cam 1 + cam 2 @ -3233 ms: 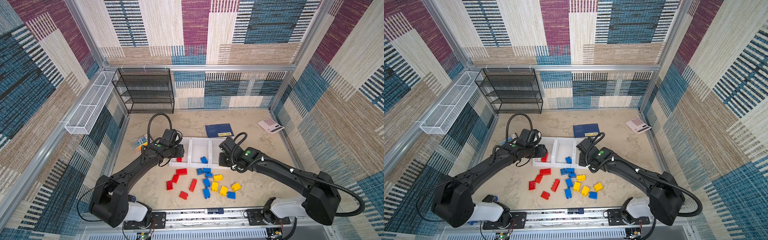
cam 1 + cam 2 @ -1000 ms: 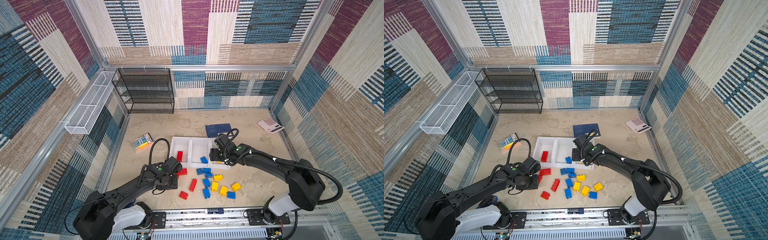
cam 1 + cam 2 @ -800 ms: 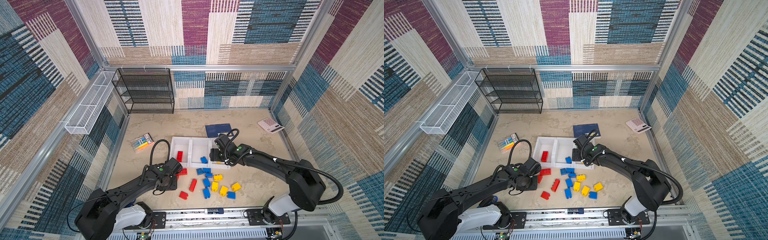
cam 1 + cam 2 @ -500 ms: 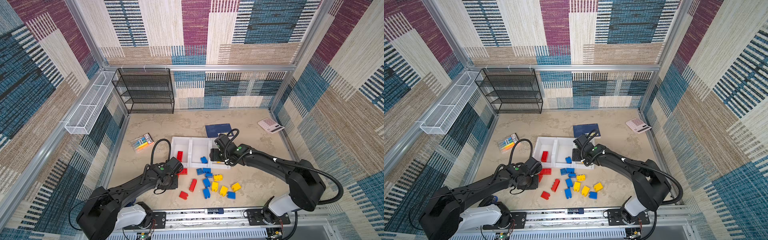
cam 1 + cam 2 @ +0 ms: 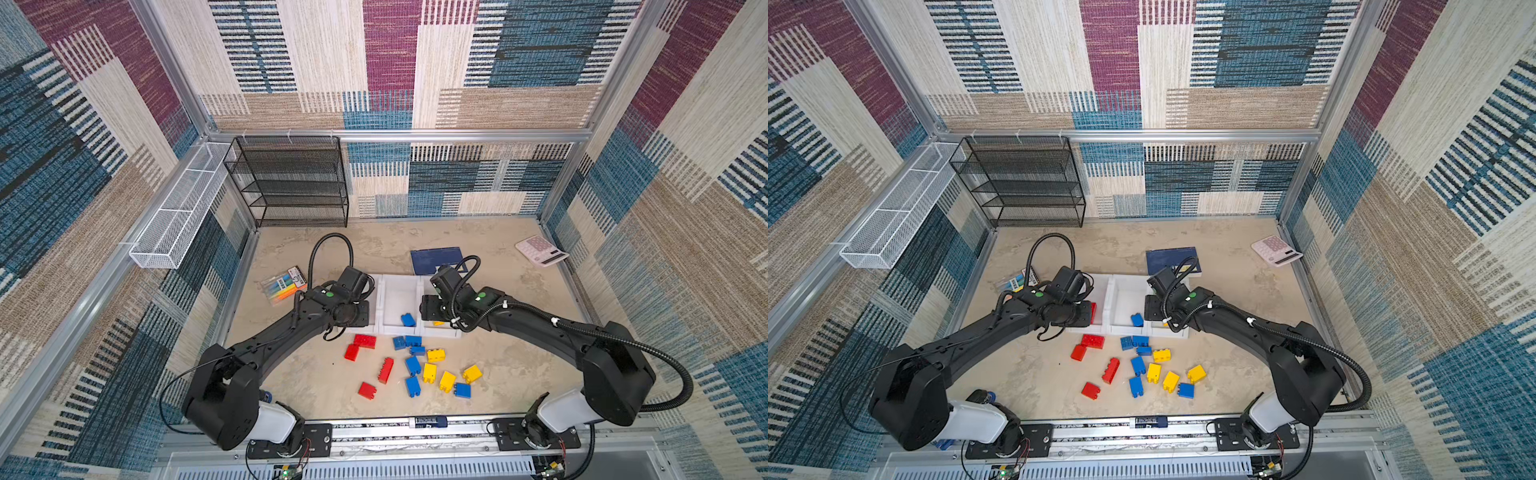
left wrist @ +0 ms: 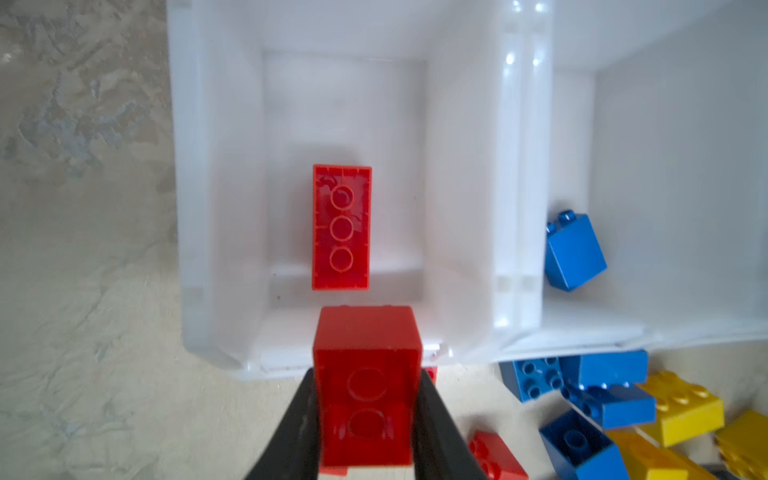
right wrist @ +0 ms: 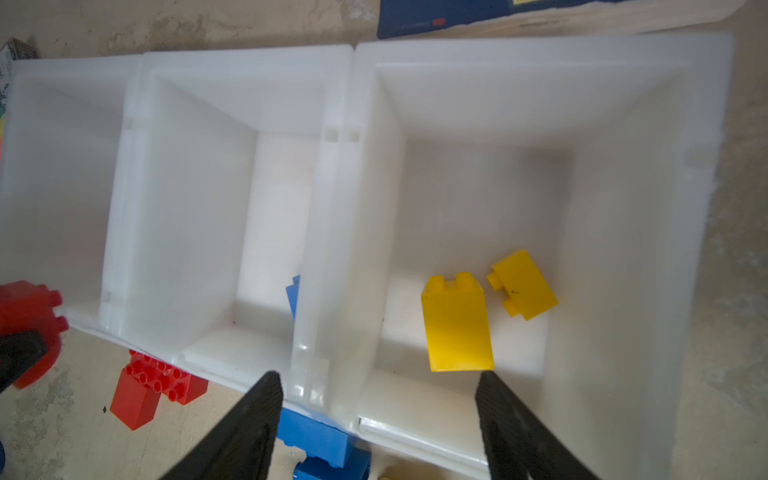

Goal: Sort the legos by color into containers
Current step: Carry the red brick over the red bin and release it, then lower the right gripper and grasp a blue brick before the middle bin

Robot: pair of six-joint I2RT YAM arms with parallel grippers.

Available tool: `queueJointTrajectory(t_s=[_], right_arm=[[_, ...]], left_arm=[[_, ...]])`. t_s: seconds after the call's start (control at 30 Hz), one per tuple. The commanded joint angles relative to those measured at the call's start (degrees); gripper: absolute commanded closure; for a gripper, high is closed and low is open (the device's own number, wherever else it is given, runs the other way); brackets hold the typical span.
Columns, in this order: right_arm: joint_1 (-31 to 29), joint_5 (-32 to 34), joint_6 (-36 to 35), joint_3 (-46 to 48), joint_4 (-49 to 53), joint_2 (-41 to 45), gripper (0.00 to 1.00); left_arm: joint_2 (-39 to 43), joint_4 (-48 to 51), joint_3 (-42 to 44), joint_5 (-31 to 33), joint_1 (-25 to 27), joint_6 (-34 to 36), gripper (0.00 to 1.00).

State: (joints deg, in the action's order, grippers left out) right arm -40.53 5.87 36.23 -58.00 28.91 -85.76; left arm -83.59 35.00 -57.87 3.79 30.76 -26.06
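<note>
Big beige table first, and straight away the left arm and right arm are blocking the good stuff: in both top views their wrists sit over the row of white containers, so neither pair of fingers shows from above. The left container is mostly covered up there and the right container shows little more than its front lip; only the middle container lies open to view. Loose legos in red, blue and yellow lie scattered on the table in front of the row. Down to the wrist cameras: the left gripper is clamped on a red lego, a finger pressed to each side, hollow underside facing the camera, at the left container's low front lip. Inside lies an oblong red lego, underside up. One blue lego sits in the middle container. The right gripper is spread wide with nothing between its fingers, over the front of the wall that the middle and right containers share. Two yellow legos lie in the right container, the bigger one just beyond one fingertip.
</note>
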Motion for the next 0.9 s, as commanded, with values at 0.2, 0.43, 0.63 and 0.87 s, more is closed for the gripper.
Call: queueJointTrajectory(t_s=[0.2, 0.43, 0.63, 0.87], right_arm=[[-0.1, 1.6, 1.3, 0.0, 1.3, 1.1, 0.24], [-0.1, 1.3, 1.1, -0.7, 1.4, 0.3, 0.24], [-0.2, 2.0, 1.0, -1.2, 2.7, 0.2, 0.24], [-3.3, 1.2, 1.4, -0.4, 6.7, 0.2, 0.26]], left_arm=[[-5.6, -3.7, -2.9, -4.7, -0.9, 3.5, 0.60], [-4.0, -3.5, -2.4, -3.0, -0.9, 3.6, 0.44], [-3.7, -3.6, -1.6, -3.7, -0.9, 2.4, 0.45], [-1.2, -4.8, 0.8, -2.6, -0.9, 0.8, 0.45]])
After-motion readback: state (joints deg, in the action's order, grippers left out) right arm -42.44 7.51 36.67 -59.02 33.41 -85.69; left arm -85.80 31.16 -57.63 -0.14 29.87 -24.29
